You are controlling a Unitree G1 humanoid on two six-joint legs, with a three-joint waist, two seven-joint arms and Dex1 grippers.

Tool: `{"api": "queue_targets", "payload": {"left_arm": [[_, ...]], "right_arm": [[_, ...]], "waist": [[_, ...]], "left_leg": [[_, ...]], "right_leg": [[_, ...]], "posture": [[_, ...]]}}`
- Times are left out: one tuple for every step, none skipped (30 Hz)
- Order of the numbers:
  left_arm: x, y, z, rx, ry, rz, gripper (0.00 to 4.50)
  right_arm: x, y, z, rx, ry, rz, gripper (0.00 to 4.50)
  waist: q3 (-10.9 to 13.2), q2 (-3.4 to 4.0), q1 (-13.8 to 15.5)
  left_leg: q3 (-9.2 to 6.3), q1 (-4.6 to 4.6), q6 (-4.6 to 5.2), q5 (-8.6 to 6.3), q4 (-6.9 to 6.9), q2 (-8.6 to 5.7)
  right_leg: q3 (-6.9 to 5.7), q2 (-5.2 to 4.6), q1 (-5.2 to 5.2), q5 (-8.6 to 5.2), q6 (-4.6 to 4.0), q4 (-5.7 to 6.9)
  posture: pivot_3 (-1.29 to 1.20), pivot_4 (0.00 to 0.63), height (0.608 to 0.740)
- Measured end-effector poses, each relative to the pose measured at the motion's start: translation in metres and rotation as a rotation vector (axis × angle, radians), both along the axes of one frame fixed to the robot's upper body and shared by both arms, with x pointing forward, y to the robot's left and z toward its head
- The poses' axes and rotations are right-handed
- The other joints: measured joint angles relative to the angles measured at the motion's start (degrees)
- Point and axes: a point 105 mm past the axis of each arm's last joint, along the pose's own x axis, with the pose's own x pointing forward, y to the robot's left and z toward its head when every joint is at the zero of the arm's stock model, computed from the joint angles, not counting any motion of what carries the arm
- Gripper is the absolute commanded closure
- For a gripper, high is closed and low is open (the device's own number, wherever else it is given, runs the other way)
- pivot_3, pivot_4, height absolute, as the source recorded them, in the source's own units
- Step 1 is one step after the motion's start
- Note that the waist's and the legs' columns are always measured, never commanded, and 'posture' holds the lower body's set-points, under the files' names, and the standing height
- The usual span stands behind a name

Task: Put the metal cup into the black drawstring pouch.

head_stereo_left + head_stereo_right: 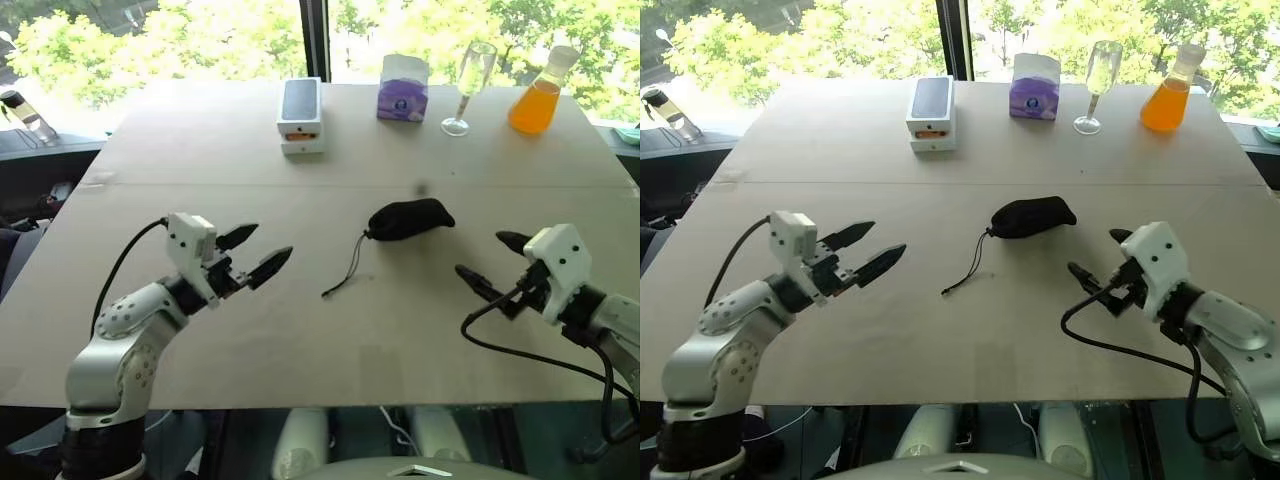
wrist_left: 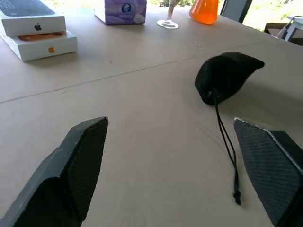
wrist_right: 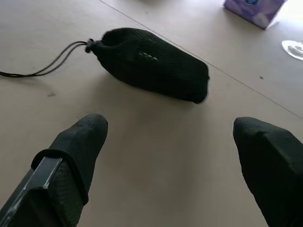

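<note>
Left eye view gives me the black drawstring pouch lying on its side near the middle of the table, mouth gathered tight, its cord trailing toward me. It looks plump and rounded, so I judge the metal cup is inside it; I see no bare steel anywhere, and the mesh hides whatever it holds.

My left gripper hangs off to the left of the pouch with its jaws spread and nothing between them. My right gripper sits off to the right, likewise spread and empty. Both stand apart from the pouch.

What worries me from here: the pouch lies on a rounded side, so a nudge from either arm could roll it. The cord lies loose between the pouch and my left fingers; a finger catching it could drag the pouch along. Farther back stand the stemmed glass and the orange flask, both tall, so a wide reach across could topple them
</note>
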Motion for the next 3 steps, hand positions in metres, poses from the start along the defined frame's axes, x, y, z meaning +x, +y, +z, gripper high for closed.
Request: {"api": "queue_targets", "payload": {"left_arm": [[-0.007,0.007,-0.002,0.004,0.015,0.025,0.02],[-0.010,0.013,-0.004,0.006,0.023,0.055,0.02],[-0.011,0.017,-0.004,0.010,0.024,0.071,0.02]], "right_arm": [[-0.006,-0.003,-0.004,0.033,0.000,-0.018,0.00],[-0.011,-0.004,-0.009,0.050,0.011,-0.024,0.00],[-0.013,-0.004,-0.011,0.052,0.017,-0.022,0.00]], "waist": [[0.0,0.01,0.1],[0.0,0.04,0.1],[0.0,0.06,0.1]], "left_leg": [[-0.02,0.01,-0.01,0.00,0.00,0.01],[0.01,0.02,-0.02,0.01,0.02,0.00],[0.02,0.02,-0.02,0.02,0.06,-0.01]], "right_leg": [[0.00,0.00,0.01,-0.01,0.01,0.01],[0.01,0.00,0.01,-0.02,0.00,0.04],[0.02,-0.01,0.01,-0.01,-0.01,0.05]], "posture": [[0.00,0.150,0.737],[0.00,0.150,0.737],[0.00,0.150,0.737]]}}
